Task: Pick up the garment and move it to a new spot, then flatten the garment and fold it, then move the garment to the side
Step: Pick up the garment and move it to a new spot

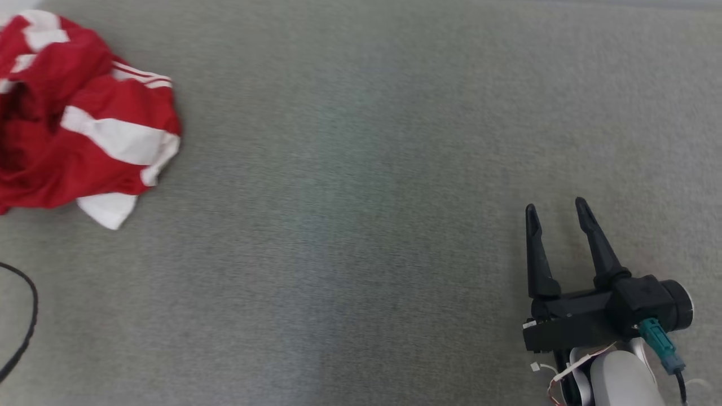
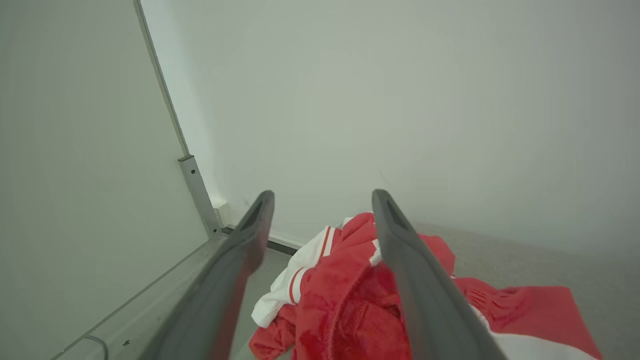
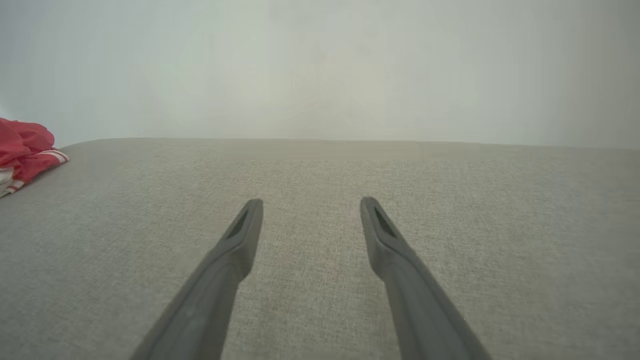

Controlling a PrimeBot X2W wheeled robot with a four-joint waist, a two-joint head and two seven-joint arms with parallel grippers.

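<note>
Counted: one crumpled red-and-white striped soft-cloth garment [image 1: 84, 118], two claws, one black cable [image 1: 25, 321]. Lies heaped just ahead of and below left claw [image 2: 322, 195], which is spread wide and gripping nothing. Sits well apart to the left of right claw [image 1: 555, 206], likewise spread and empty over grey woven surface [image 1: 361, 254]. Judged light, limp, non-slippery; will sag and drape once lifted. Best pinched at the raised red fold beside left claw's right finger, possibly a collar, too bunched to tell.

garment [image 1: 84, 118] cropped left, cable [image 1: 35, 307] cropped
</note>
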